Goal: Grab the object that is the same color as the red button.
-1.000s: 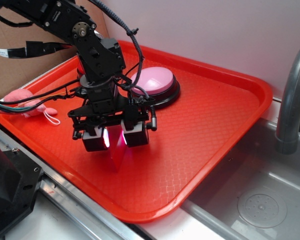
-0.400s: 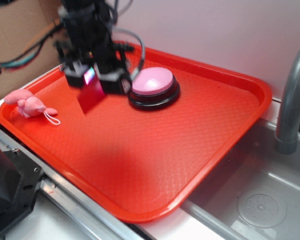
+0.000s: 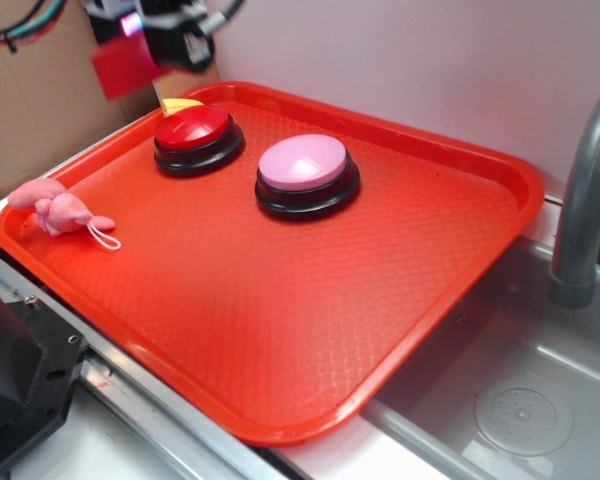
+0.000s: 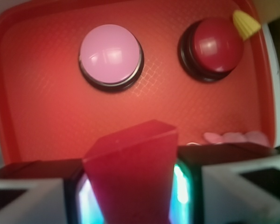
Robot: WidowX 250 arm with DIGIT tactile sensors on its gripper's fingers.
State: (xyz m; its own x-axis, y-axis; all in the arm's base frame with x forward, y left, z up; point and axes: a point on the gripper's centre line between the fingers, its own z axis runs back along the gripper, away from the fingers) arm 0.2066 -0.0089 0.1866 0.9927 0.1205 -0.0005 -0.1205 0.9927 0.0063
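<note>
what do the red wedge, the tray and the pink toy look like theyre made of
Red wedge: likely solid plastic or painted wood; flat matte faces, crisp edges, no glare. Tray: probably moulded plastic; an embossed diamond texture and a smooth raised rim with soft sheen. Pink toy: seemingly plush fabric; a fuzzy, soft outline, with a thin cord loop.

Gripper [image 3: 148, 40] raised high at back left, jaws clamped on red wedge [image 4: 130, 177]

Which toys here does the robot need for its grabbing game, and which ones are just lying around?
Needed for the job:
- small red wedge block, pinched in the gripper and lifted above the tray
- round glossy red button on a black base

Just lying about:
- round pink button on a black base
- pink plush toy
- small yellow ridged piece
- big red textured tray
- grey tap
</note>
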